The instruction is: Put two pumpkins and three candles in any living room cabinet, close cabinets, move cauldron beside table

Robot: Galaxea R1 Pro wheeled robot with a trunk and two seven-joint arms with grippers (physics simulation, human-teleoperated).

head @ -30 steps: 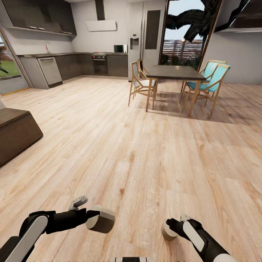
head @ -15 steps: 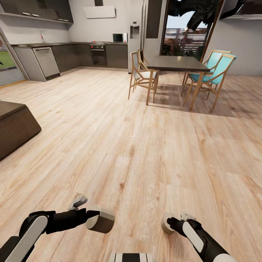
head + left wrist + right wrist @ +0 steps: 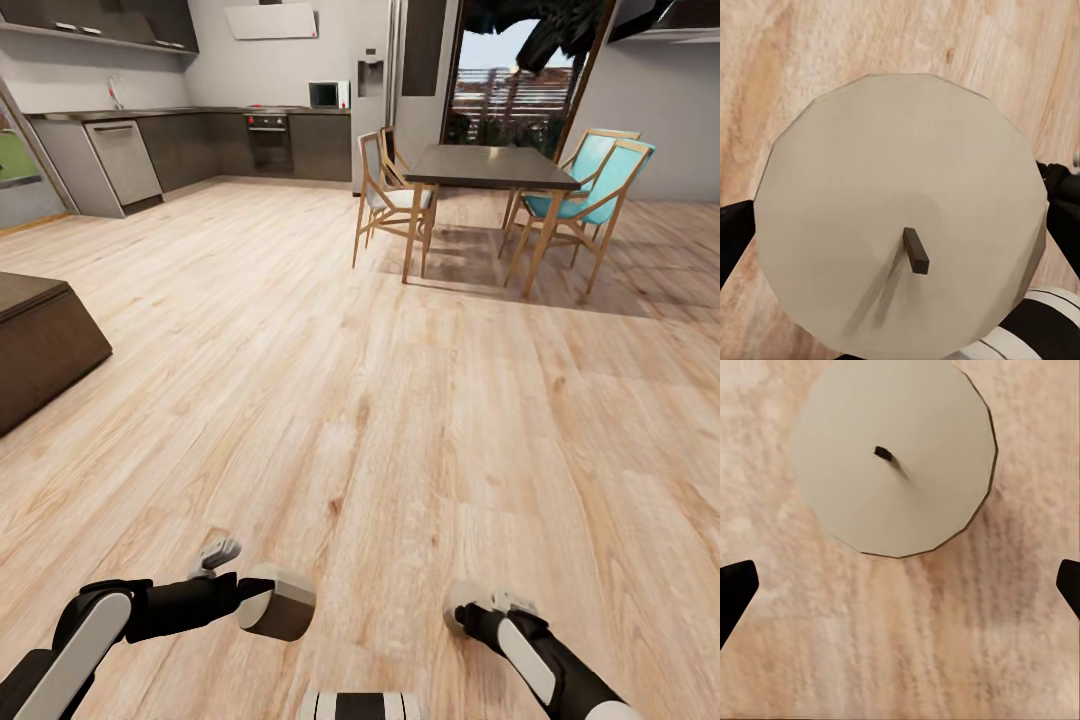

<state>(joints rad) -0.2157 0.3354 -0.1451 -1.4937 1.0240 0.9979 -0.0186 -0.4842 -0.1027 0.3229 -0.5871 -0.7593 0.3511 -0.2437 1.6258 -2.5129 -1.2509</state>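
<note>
My left gripper [image 3: 262,600] is shut on a pale candle [image 3: 276,601] and holds it above the floor; in the left wrist view the candle's top [image 3: 900,217] with its dark wick sits between black fingers [image 3: 735,240] touching both sides. My right gripper [image 3: 478,610] is open. A second candle [image 3: 896,454] lies beyond its wide-spread fingertips [image 3: 735,585], apart from them, over the wood floor; it appears by the gripper [image 3: 462,604] in the head view. A low dark-brown cabinet [image 3: 40,350] stands at the left. The pumpkins and cauldron are out of view.
Pale wood floor [image 3: 380,400] stretches ahead. A dark dining top [image 3: 490,168] with wooden and teal chairs [image 3: 590,190] stands at the back right. Kitchen counters [image 3: 190,145] line the far wall, and a glass door [image 3: 505,95] is behind the dining set.
The whole picture has shifted, so the camera has moved toward the kitchen. The right gripper and the candle by it sit slightly higher in the picture. The left arm holds as before.
</note>
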